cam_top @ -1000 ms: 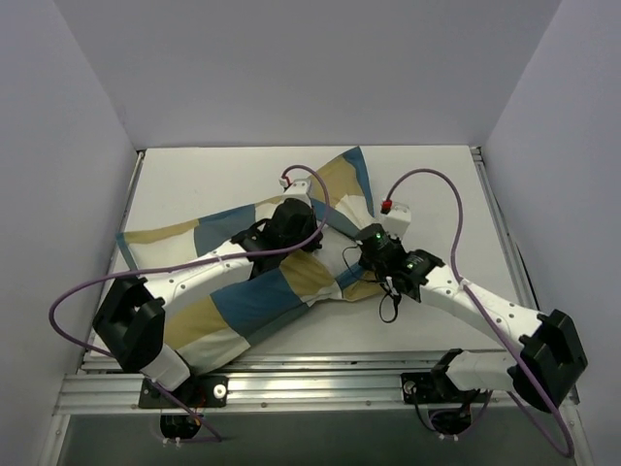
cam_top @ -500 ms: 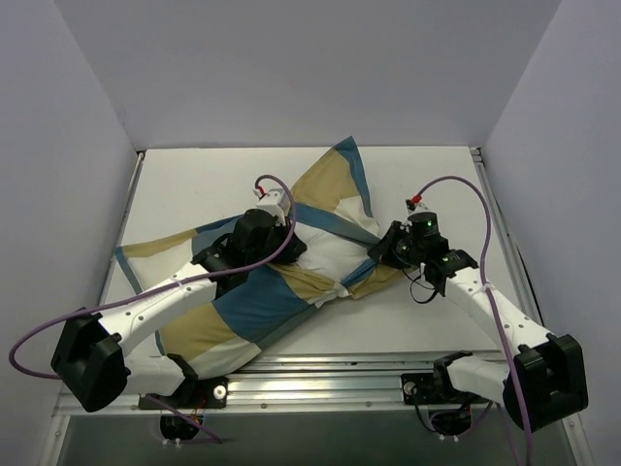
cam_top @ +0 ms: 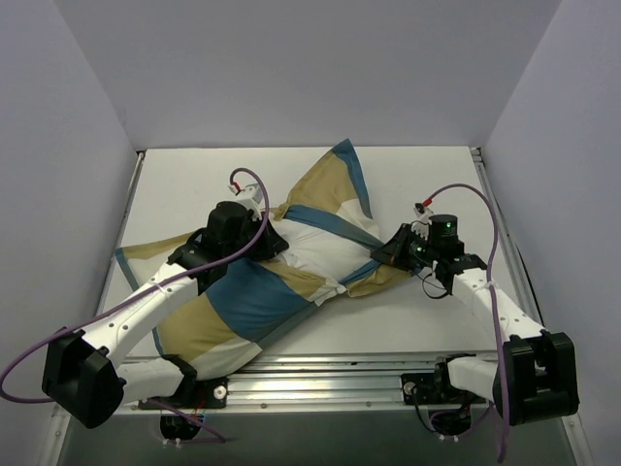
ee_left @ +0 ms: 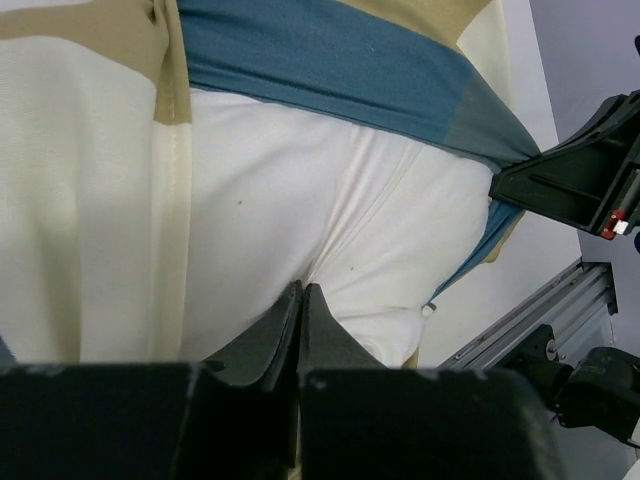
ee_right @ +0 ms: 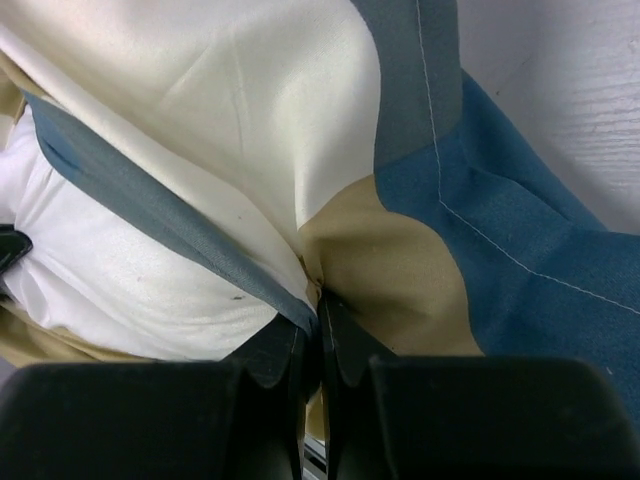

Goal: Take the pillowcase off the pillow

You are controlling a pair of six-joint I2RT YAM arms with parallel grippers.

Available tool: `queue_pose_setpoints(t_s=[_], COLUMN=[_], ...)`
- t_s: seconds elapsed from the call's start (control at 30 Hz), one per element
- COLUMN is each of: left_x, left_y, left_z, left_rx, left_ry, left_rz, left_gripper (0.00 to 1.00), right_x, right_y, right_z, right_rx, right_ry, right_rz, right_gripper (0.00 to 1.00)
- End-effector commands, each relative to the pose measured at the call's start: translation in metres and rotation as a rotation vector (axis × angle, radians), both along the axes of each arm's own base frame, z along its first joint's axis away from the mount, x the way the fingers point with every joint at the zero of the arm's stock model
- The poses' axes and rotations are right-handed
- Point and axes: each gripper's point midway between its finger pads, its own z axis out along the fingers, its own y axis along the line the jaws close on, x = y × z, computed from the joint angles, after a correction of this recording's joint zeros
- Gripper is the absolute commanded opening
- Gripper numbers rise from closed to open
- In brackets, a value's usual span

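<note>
The pillowcase [cam_top: 238, 301] lies slantwise across the tabletop [cam_top: 194, 180], near-left to far-right. The pillow [cam_top: 315, 254] bulges bare through its opening about halfway along, between the two arms. The left pincer [ee_left: 300, 295] is closed on a pinch of white pillow cloth. The right pincer [ee_right: 318, 305], just right of the bare patch, is clamped on the case's blue hem.

Top external: mounted high at the near side, looking down across entire bench [cam_top: 194, 184]. Left wrist: close over pillow [ee_left: 300, 200], facing right pincer [ee_left: 505, 185] at frame right. Right wrist: close on pillowcase [ee_right: 400, 260]. Shared throughout: exposed white pillow patch.
</note>
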Motion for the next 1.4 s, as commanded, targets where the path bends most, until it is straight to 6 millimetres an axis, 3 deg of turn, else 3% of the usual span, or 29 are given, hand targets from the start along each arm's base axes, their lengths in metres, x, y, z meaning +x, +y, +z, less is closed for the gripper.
queue_pose_setpoints(t_s=[0.0, 0.07, 0.27, 0.3, 0.4, 0.43, 0.47, 0.53, 0.7, 0.73, 0.8, 0.83, 0.9, 0.97, 1.0, 1.03, 1.17, 1.3, 1.37], left_x=[0.002, 0.002, 0.013, 0.012, 0.008, 0.009, 0.011, 0.008, 0.009, 0.005, 0.009, 0.014, 0.014, 0.017, 0.019, 0.022, 0.035, 0.035, 0.035], left_y=[0.088, 0.069, 0.017, 0.003, -0.032, -0.044, -0.049, -0.07, -0.113, -0.126, -0.141, -0.147, -0.162, -0.168, -0.173, -0.176, -0.176, -0.19, -0.188], left_z=[-0.029, -0.024, 0.005, 0.011, 0.032, 0.042, 0.047, 0.05, 0.074, 0.065, 0.07, 0.055, 0.052, 0.028, 0.03, 0.015, -0.005, -0.019, -0.034], left_rx=[0.259, 0.228, 0.199, 0.204, 0.243, 0.25, 0.275, 0.318, 0.388, 0.411, 0.401, 0.426, 0.408, 0.478, 0.46, 0.488, 0.482, 0.444, 0.48], left_ry=[0.045, 0.011, -0.127, -0.17, -0.3, -0.34, -0.374, -0.438, -0.601, -0.601, -0.611, -0.59, -0.573, -0.536, -0.522, -0.497, -0.419, -0.372, -0.329], left_rz=[0.19, 0.129, 0.0, -0.049, -0.173, -0.198, -0.195, -0.251, -0.286, -0.305, -0.283, -0.263, -0.236, -0.171, -0.133, -0.111, 0.027, 0.025, 0.039], left_gripper=[0.02, 0.02, 0.03, 0.17, 0.42, 0.58, 0.66, 0.76, 0.81, 0.81, 0.82, 0.82, 0.82, 0.82, 0.82, 0.82, 0.82, 0.82, 0.84], right_x=[0.025, 0.027, 0.026, 0.025, 0.028, 0.03, 0.03, 0.032, 0.036, 0.037, 0.038, 0.038, 0.039, 0.04, 0.04, 0.041, 0.041, 0.04, 0.038], right_y=[-0.108, -0.083, -0.038, -0.033, -0.029, -0.027, -0.027, -0.025, -0.027, -0.026, -0.023, -0.023, -0.019, -0.016, -0.012, -0.011, -0.002, 0.005, 0.008], right_z=[-0.045, -0.047, -0.061, -0.062, -0.057, -0.051, -0.049, -0.043, -0.027, -0.025, -0.021, -0.021, -0.019, -0.017, -0.016, -0.016, -0.017, -0.019, -0.019], right_rx=[-0.323, -0.301, -0.224, -0.22, -0.232, -0.23, -0.231, -0.236, -0.254, -0.252, -0.238, -0.236, -0.227, -0.22, -0.218, -0.217, -0.221, -0.218, -0.219], right_ry=[0.004, -0.027, -0.065, -0.07, -0.09, -0.106, -0.11, -0.121, -0.156, -0.161, -0.17, -0.17, -0.176, -0.179, -0.183, -0.183, -0.185, -0.185, -0.187], right_rz=[-0.345, -0.258, -0.124, -0.106, -0.096, -0.094, -0.09, -0.083, -0.088, -0.086, -0.086, -0.087, -0.08, -0.077, -0.069, -0.071, -0.055, -0.045, -0.04], right_gripper=[0.0, 0.0, 0.01, 0.01, 0.01, 0.01, 0.01, 0.01, 0.01, 0.01, 0.01, 0.01, 0.01, 0.01, 0.01, 0.01, 0.01, 0.01, 0.01])
